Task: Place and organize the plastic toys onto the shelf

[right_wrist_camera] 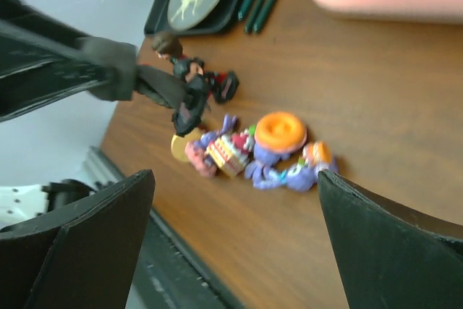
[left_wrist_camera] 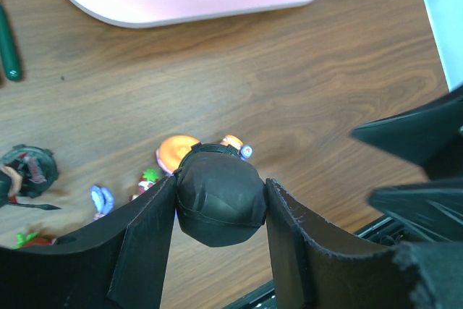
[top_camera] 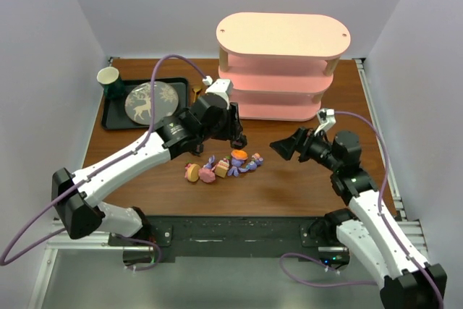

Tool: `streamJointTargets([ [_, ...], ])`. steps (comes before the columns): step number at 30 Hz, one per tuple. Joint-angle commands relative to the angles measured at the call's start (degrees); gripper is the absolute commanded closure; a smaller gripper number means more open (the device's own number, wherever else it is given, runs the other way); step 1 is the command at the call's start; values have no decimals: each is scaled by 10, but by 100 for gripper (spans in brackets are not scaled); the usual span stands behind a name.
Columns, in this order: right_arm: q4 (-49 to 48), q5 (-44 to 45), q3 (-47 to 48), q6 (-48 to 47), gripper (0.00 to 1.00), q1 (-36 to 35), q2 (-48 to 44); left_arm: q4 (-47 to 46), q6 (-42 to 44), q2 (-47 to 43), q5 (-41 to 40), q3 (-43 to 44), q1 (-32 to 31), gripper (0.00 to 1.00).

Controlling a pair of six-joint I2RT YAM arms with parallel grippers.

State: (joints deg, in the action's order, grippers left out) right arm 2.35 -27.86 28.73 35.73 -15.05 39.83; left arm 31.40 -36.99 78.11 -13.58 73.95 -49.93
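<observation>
The dark figurine (left_wrist_camera: 219, 208), clamped by its rounded top in the left claw (left_wrist_camera: 221, 189), hangs over the counter (left_wrist_camera: 325, 70), short of the pink shelf (top_camera: 282, 34). It could squirt free; the gaping right claw (top_camera: 278, 146) close by risks collision.

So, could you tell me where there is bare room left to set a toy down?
The top of the shelf is bare. On the table, wood is free between the shelf front and the right gripper, and along the near edge. It is crowded between the grippers, where the toys cluster and the left gripper holds a dark toy.
</observation>
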Motion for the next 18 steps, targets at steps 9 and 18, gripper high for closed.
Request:
streamJointTargets([
  [9,-377,-49,-139,274,39,-2,103,-22,-29,48,-45,48,-53,100],
  [18,-482,-66,-163,313,46,-11,173,-33,-37,76,-52,67,-74,100],
])
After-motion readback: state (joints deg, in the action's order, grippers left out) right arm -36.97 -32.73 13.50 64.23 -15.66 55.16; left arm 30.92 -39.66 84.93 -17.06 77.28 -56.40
